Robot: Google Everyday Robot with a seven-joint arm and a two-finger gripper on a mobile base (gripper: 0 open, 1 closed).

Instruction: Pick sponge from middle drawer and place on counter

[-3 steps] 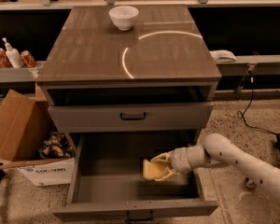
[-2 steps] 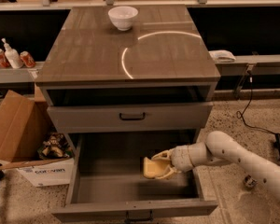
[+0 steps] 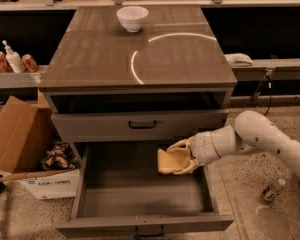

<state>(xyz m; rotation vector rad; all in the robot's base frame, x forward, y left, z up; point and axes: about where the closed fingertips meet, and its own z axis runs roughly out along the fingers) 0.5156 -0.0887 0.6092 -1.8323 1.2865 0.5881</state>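
The pale yellow sponge (image 3: 170, 160) is held in my gripper (image 3: 180, 157), lifted above the bare grey floor of the open middle drawer (image 3: 140, 196), near its right side. The gripper's fingers are shut on the sponge, one above and one below it. My white arm (image 3: 260, 136) reaches in from the right. The glossy grey-brown counter (image 3: 140, 49) with a curved light reflection lies above, behind the drawer.
A white bowl (image 3: 132, 18) stands at the counter's back. A narrower drawer front with a black handle (image 3: 142, 124) sits above the open drawer. A cardboard box (image 3: 25, 149) stands at the left. A white cloth (image 3: 238, 59) lies on the right shelf, bottles (image 3: 12, 60) on the left. A small bottle (image 3: 274, 189) lies on the floor.
My gripper has lifted the sponge up from the drawer floor and a little toward the back.
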